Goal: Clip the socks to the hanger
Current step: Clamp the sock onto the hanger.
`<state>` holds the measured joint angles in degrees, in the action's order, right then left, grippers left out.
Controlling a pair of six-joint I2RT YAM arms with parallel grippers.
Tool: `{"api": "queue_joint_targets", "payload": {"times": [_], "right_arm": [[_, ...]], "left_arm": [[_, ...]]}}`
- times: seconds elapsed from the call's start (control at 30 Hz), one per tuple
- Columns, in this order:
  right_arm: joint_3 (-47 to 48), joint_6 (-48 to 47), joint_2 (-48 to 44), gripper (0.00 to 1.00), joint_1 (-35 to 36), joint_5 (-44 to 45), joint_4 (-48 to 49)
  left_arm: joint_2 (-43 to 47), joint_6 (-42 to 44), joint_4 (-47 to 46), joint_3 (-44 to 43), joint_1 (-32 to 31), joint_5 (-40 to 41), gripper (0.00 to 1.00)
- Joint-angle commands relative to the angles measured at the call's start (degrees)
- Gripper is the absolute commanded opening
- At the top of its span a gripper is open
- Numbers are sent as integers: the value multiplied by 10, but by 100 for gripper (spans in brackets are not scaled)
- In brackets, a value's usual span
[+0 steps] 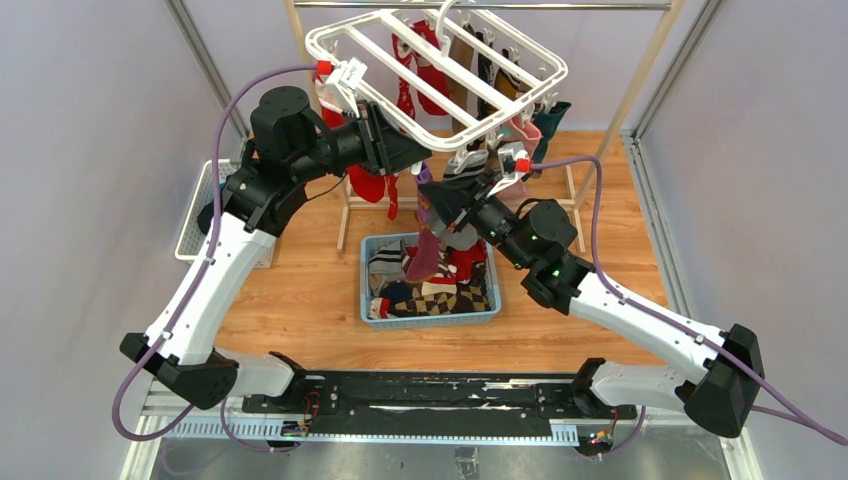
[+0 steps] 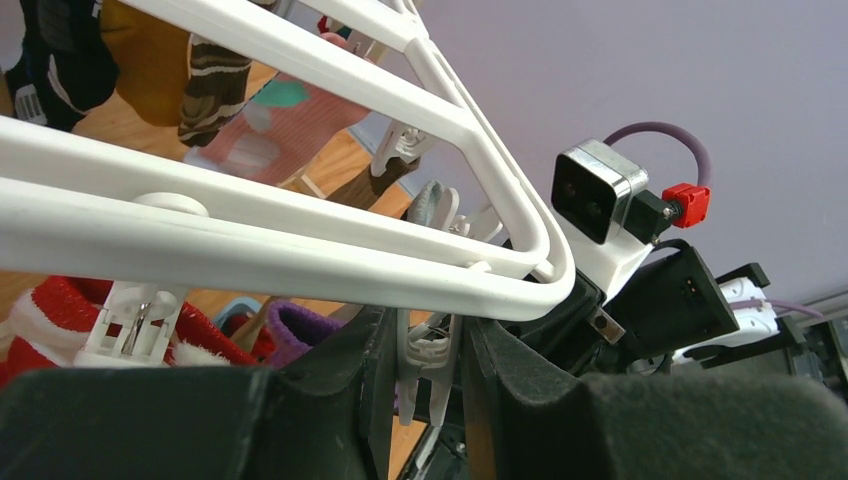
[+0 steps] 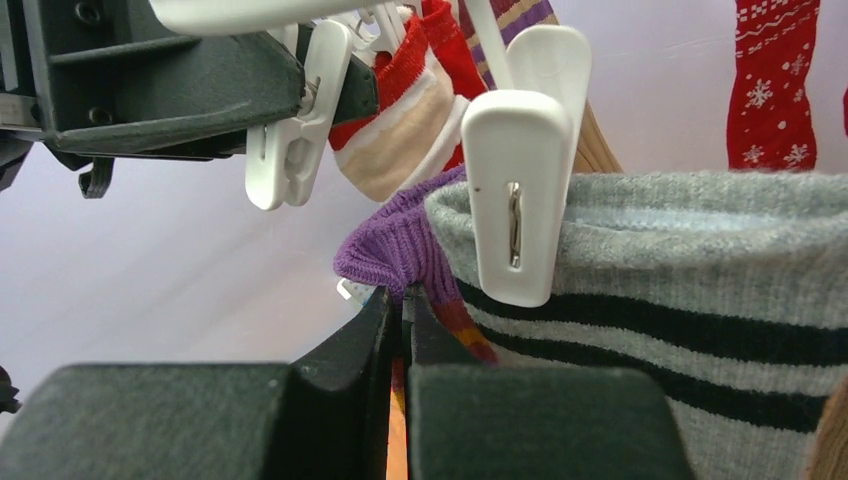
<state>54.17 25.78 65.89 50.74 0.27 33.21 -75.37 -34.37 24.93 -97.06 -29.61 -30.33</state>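
The right gripper (image 3: pixel 403 310) pinches the purple-cuffed sock (image 3: pixel 385 245); feed that cuff squarely up into the clip (image 2: pixel 408 360) held between the left gripper's (image 2: pixel 427 335) jaws just above.

The black right end effector (image 3: pixel 403 300) pinches a purple-cuffed sock (image 3: pixel 385 250), with a grey black-striped sock (image 3: pixel 700 300) and white clip (image 3: pixel 515 190) just beside.

No legible text, brand, number or sign in any of the three views. Left wrist view: dark sock (image 2: pixel 55 60) at top left carries a small white tag (image 2: pixel 28 100); its marks are too small to read. Right wrist view: red sock (image 3: pixel 775 80) shows white snowflake motifs only, no lettering.
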Motion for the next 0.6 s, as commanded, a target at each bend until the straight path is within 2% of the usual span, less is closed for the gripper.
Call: {"api": "queue_joint_targets", "payload": {"times": [0.0, 0.57], "right_arm": [[15, 22, -5, 0, 8, 7, 34], [40, 43, 24, 0, 8, -25, 53]], "left_arm": [[-2, 25, -6, 3, 0, 15, 0], [-4, 36, -6, 1, 0, -14, 0]]}}
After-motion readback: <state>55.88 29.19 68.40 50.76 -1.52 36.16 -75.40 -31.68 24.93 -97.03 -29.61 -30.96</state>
